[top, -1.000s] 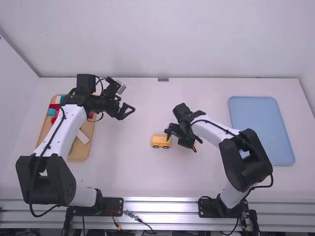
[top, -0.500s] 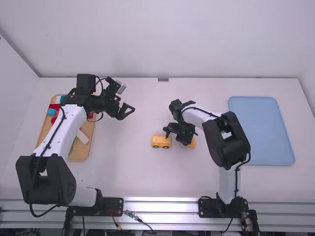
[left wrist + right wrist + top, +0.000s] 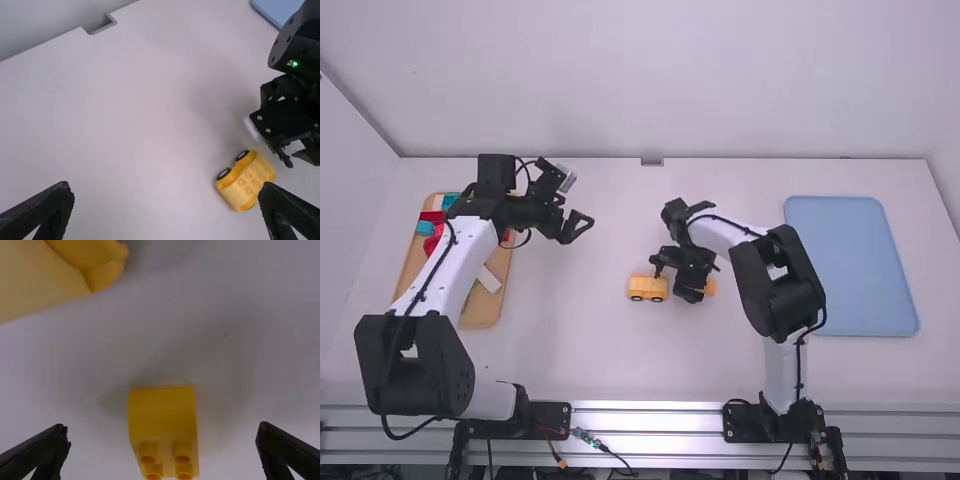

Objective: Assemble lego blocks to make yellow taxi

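Observation:
Above the table left of centre, my left gripper [image 3: 578,226] stays open and holds nothing. The yellow car base [image 3: 647,288] with dark wheels rests mid-table. Right beside it in the high view, my right gripper [image 3: 670,283] is low over the table. In the left wrist view, the studded car base [image 3: 246,180] lies beyond my left gripper [image 3: 167,200], near the other arm. In the right wrist view, a loose yellow block [image 3: 164,430] with studs lies between the spread fingers of my right gripper [image 3: 164,437], touched by neither; another yellow piece [image 3: 40,275] fills the upper left corner.
A wooden tray [image 3: 480,312] with red, teal and white pieces lies at the left, partly under the left arm. The blue tray [image 3: 855,265] lies flat at the right. A wall rises behind the table's far edge.
The right arm has swung left and its gripper has turned over the loose yellow block, uncovering part of it. The left arm has barely moved, and the car base stays in place.

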